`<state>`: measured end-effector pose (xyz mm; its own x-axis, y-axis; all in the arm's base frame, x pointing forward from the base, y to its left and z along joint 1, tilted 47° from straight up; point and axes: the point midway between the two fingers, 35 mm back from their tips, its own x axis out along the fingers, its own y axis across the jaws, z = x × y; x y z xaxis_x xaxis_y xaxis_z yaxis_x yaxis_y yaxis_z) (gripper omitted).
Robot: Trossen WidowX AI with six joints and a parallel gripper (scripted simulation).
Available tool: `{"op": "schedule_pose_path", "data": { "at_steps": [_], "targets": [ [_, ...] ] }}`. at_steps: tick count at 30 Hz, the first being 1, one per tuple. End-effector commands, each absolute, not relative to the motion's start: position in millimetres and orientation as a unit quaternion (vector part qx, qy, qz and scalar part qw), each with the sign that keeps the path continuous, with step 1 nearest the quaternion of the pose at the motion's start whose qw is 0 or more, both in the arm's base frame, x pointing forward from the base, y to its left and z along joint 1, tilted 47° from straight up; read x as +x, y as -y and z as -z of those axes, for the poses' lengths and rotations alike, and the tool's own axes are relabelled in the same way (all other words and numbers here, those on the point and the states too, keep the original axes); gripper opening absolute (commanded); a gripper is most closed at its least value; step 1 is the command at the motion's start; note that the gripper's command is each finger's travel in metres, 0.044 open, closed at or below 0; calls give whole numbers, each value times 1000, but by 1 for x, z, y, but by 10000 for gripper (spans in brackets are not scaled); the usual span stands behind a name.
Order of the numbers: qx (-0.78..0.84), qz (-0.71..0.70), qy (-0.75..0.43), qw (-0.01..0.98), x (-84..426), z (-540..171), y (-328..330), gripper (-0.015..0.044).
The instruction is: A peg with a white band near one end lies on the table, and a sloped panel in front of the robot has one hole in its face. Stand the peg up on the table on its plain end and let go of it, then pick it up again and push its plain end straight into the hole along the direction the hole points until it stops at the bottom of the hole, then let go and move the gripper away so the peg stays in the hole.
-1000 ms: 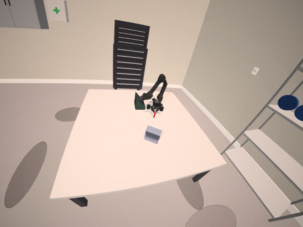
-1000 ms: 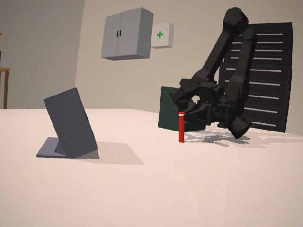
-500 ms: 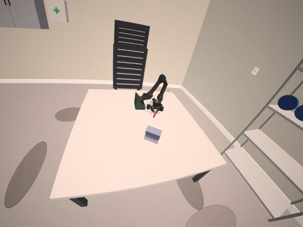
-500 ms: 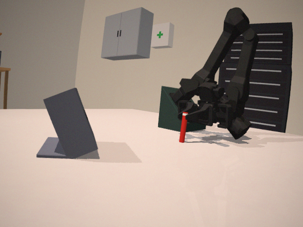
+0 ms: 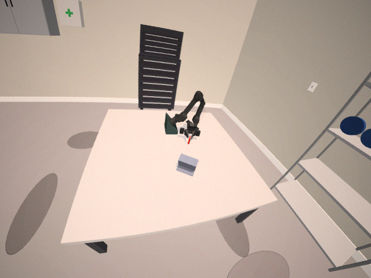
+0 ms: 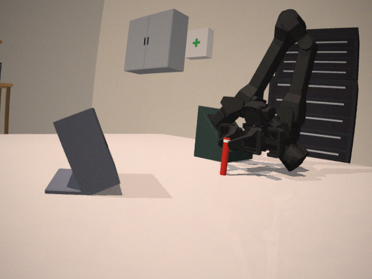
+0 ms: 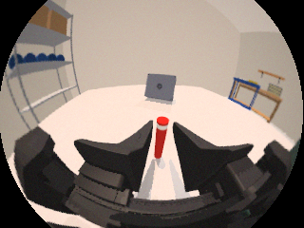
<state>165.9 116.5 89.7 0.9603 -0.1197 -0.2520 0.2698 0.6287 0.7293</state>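
Observation:
The red peg [image 5: 189, 140] [image 6: 224, 158] [image 7: 161, 142] stands on the table on its plain end, leaning slightly in the exterior view, with its white band near the top. My gripper [image 5: 190, 137] [image 6: 224, 140] [image 7: 163, 124] is open around the peg's upper part. The wrist view shows a gap between the peg and each finger. The grey-blue sloped panel [image 5: 188, 158] [image 6: 86, 153] [image 7: 168, 93] stands beyond the peg. Its single dark hole [image 7: 160, 86] shows in the wrist view, near the middle of the face, and is empty.
A dark green wedge-shaped block [image 5: 170, 128] [image 6: 204, 140] stands on the table beside the arm, close to its links. The panel has a flat foot [image 6: 58, 181] on its far side from the arm. A dark drawer cabinet [image 5: 158, 80] [image 6: 321, 120] stands behind the arm.

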Motion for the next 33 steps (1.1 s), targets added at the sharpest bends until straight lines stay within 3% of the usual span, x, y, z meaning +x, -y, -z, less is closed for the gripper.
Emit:
{"op": "schedule_pose_path", "data": {
  "at_steps": [1, 25, 33],
  "targets": [
    [417, 108, -90, 898, 166, -90, -116, 130],
    [417, 108, -90, 898, 166, -90, -116, 130],
    [417, 108, -90, 898, 166, -90, -116, 340]
  ]
}}
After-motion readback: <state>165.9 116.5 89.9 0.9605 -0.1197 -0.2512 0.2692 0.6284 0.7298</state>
